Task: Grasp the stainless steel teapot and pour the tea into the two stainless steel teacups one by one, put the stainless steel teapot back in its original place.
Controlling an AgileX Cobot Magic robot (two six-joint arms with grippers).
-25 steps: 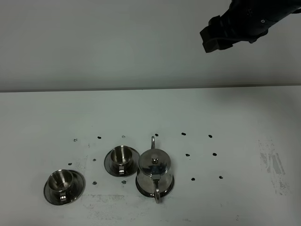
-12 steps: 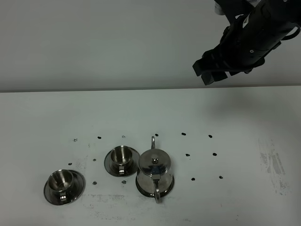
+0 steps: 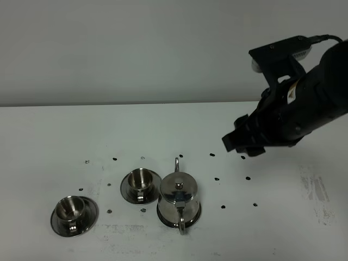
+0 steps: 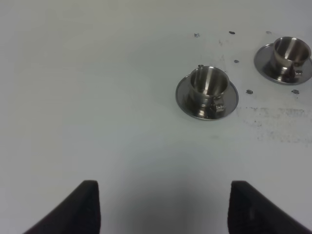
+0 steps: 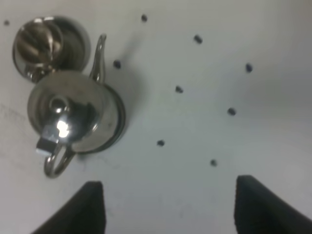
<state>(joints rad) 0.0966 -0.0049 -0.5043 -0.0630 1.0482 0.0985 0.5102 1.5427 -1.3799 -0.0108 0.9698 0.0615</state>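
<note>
Overhead: right gripper (image 3: 243,144) had dropped low over table (image 3: 54,136) since a second ago, jaws wide, empty. Teapot (image 3: 179,200) untouched at front centre, so grasp not begun.
Inner teacup (image 3: 140,182) sat just beside teapot, outer teacup (image 3: 70,212) further left.
Left wrist: left gripper (image 4: 163,209) wide, idle.
Right wrist: blurry, but path to handle (image 5: 53,163) probably clear.

One stainless steel teapot (image 3: 178,198); two stainless steel teacups (image 3: 141,178) (image 3: 70,207) — two round steel saucers (image 3: 126,190) (image 3: 91,213).
</note>
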